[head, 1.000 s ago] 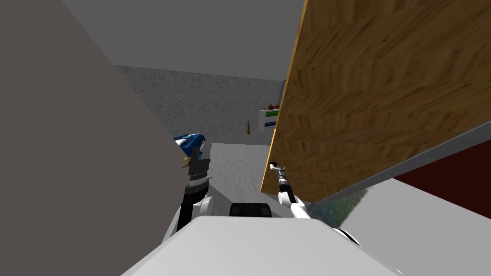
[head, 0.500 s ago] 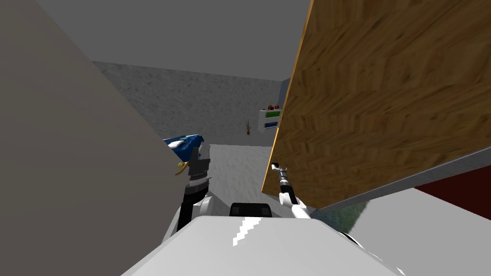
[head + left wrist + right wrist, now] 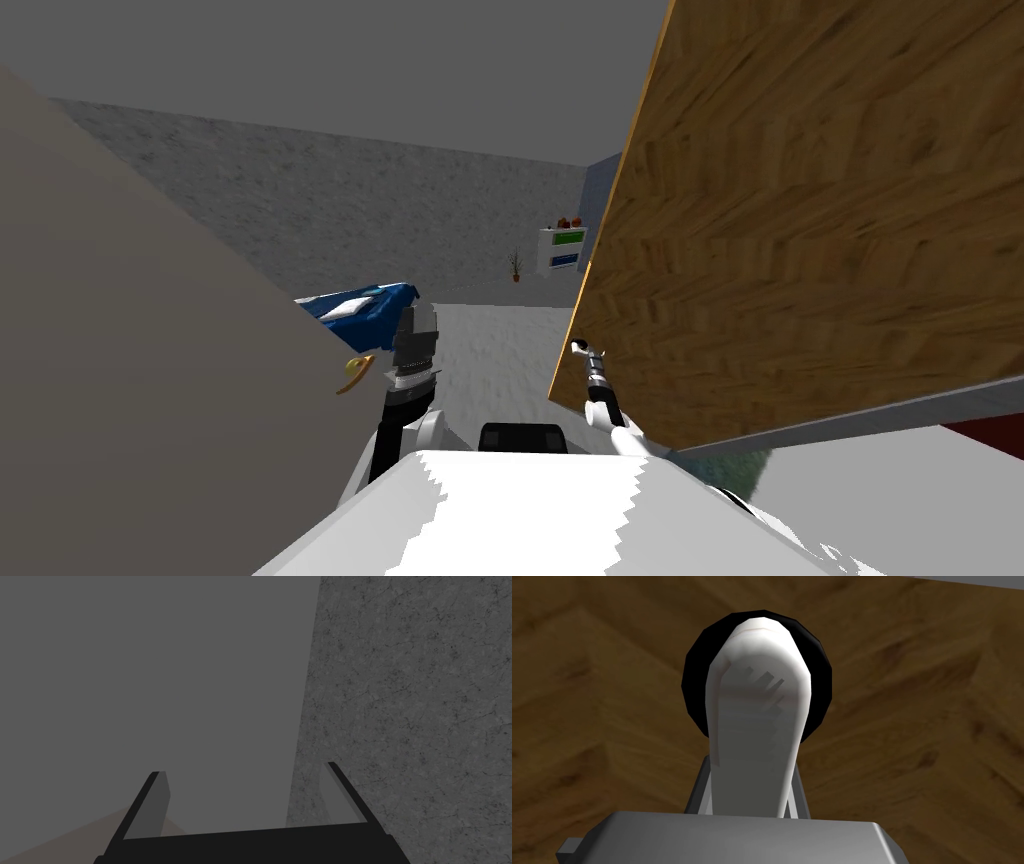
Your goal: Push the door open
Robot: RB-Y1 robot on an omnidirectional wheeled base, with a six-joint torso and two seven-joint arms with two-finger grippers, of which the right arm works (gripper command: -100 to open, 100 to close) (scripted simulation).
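The wooden door (image 3: 800, 220) fills the right of the head view, swung partly away from me, its free edge toward the middle. My right gripper (image 3: 578, 348) is at that edge, low on the door. In the right wrist view the gripper (image 3: 747, 796) is shut on a white lever handle (image 3: 757, 716) that sits on a black round plate against the wood (image 3: 587, 701); its fingers (image 3: 696, 791) press the lever's sides. My left gripper (image 3: 415, 320) is raised beside the left wall, and its fingers (image 3: 155, 801) stand open with nothing between them.
A grey-brown wall (image 3: 120, 400) runs close along my left, with a small gold hook-shaped piece (image 3: 355, 373) at its edge. Through the gap lie a pale floor (image 3: 500, 350), a blue bed (image 3: 355, 303), a white shelf (image 3: 562, 250) and a small plant (image 3: 516, 265).
The door has swung further away and the gap has widened. My view has shifted, so more of the far wall and the blue bed shows. My right gripper stays on the handle.
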